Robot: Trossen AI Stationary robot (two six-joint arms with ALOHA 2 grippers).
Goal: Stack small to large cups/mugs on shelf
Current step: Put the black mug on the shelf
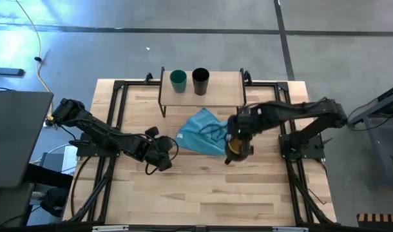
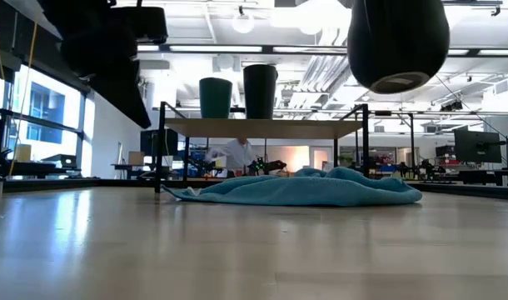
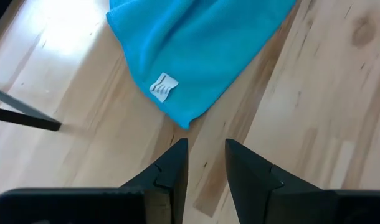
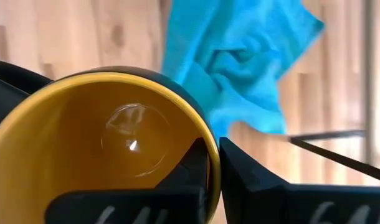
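The small teal cup (image 1: 178, 80) and the black cup (image 1: 200, 80) stand upright side by side on the light-wood shelf (image 1: 222, 90); the low view shows them too, the teal cup (image 2: 215, 97) and the black cup (image 2: 260, 90). My right gripper (image 1: 237, 143) is shut on the dark mug with the yellow inside (image 4: 103, 143), high above the table to the right of the blue cloth (image 1: 203, 132). The mug's handle shows at the left edge of the right wrist view. My left gripper (image 3: 205, 155) is open and empty, just off the cloth's near left corner (image 3: 180, 121). My right gripper pinches the mug's wall at the rim (image 4: 212, 146), one finger (image 4: 193, 165) inside the mug and one (image 4: 246, 171) outside. The fingers come from above. The mug (image 2: 398, 42) hangs below them, mouth up, lifted clear of the table.
The blue cloth (image 2: 304, 187) lies crumpled on the table in front of the shelf, between the two grippers. The shelf stands on thin black legs (image 2: 161, 150) at the table's far edge, with bare board (image 1: 225, 80) to the right of the black cup. People show in the room behind.
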